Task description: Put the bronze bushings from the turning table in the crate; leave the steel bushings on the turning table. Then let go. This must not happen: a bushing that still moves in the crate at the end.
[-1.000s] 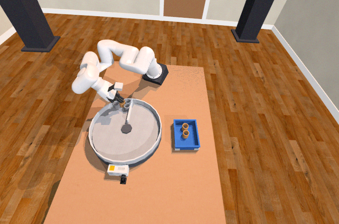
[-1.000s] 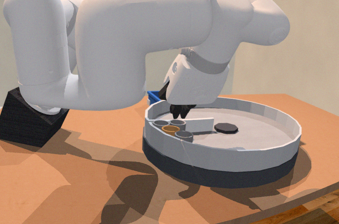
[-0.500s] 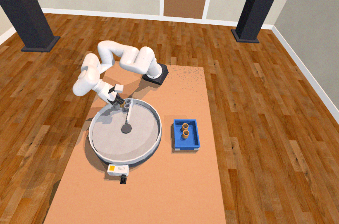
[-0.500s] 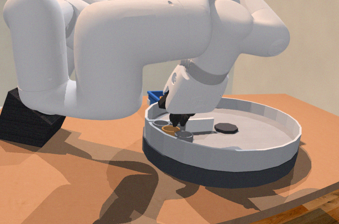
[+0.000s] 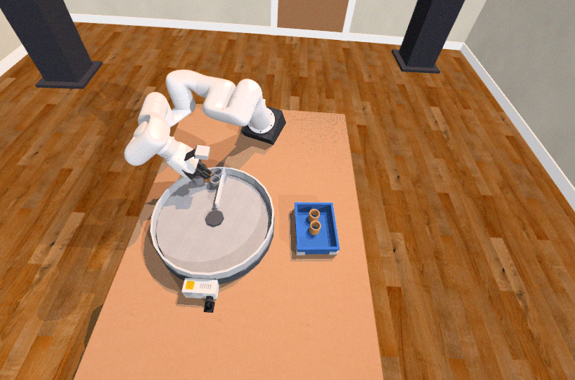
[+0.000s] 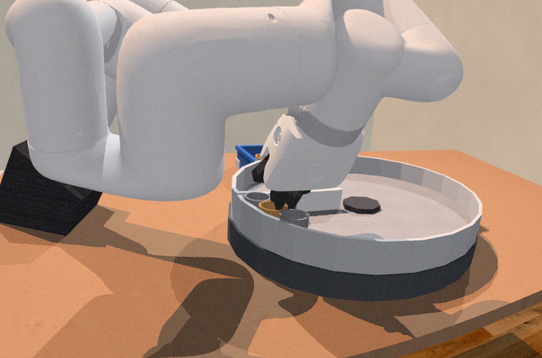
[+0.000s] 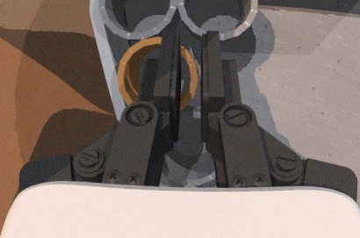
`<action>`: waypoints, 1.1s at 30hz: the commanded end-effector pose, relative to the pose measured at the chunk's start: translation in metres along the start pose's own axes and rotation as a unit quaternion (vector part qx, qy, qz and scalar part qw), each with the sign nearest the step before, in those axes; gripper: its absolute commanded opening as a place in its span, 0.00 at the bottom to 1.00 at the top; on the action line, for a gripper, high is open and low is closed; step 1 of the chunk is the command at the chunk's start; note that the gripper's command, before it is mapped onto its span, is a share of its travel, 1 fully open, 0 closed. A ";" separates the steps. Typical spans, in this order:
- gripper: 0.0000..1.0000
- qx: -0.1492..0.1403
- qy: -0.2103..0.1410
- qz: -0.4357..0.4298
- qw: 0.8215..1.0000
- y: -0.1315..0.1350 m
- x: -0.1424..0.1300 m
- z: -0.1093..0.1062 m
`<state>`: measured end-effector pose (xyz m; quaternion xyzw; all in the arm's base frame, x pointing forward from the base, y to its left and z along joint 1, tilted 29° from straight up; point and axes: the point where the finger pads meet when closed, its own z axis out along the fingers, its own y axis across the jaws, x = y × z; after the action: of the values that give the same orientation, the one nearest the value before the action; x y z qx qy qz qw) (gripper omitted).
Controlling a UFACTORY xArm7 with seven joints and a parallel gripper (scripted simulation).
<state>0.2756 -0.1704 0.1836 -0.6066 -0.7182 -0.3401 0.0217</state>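
My gripper (image 5: 209,176) (image 6: 285,206) (image 7: 190,55) is nearly shut, with a narrow gap and nothing held. It is low over a bronze bushing (image 6: 268,209) (image 7: 123,70) standing on the turning table (image 5: 191,250) (image 6: 384,256). In the wrist view one finger overlaps its ring; the other is to its right. Touching cannot be told. Steel bushings stand close around it: one at the wall (image 6: 256,197) (image 7: 105,4), one beside that (image 5: 214,180) (image 7: 254,0) and a partly hidden one (image 6: 294,218). Two bronze bushings (image 5: 313,214) (image 5: 315,228) stand in the blue crate (image 5: 334,231) (image 6: 242,156).
A white divider bar (image 5: 219,193) (image 6: 327,199) runs from the turning table's wall toward a dark hub (image 5: 214,218) (image 6: 361,204), close beside the bushings. The raised rim surrounds them. A white box (image 5: 206,292) with a black knob stands at the turning table's front.
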 end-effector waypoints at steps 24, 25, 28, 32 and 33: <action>0.00 -0.001 -0.001 -0.001 1.000 0.000 -0.001 0.000; 0.00 -0.001 -0.001 -0.001 1.000 0.000 -0.001 0.000; 0.00 -0.001 -0.001 -0.001 1.000 0.000 -0.001 0.000; 0.00 -0.001 -0.001 -0.001 1.000 0.000 -0.001 0.000; 0.00 -0.001 -0.001 -0.001 1.000 0.000 -0.001 0.000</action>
<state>0.2767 -0.1706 0.1829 -0.6064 -0.7181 -0.3409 0.0209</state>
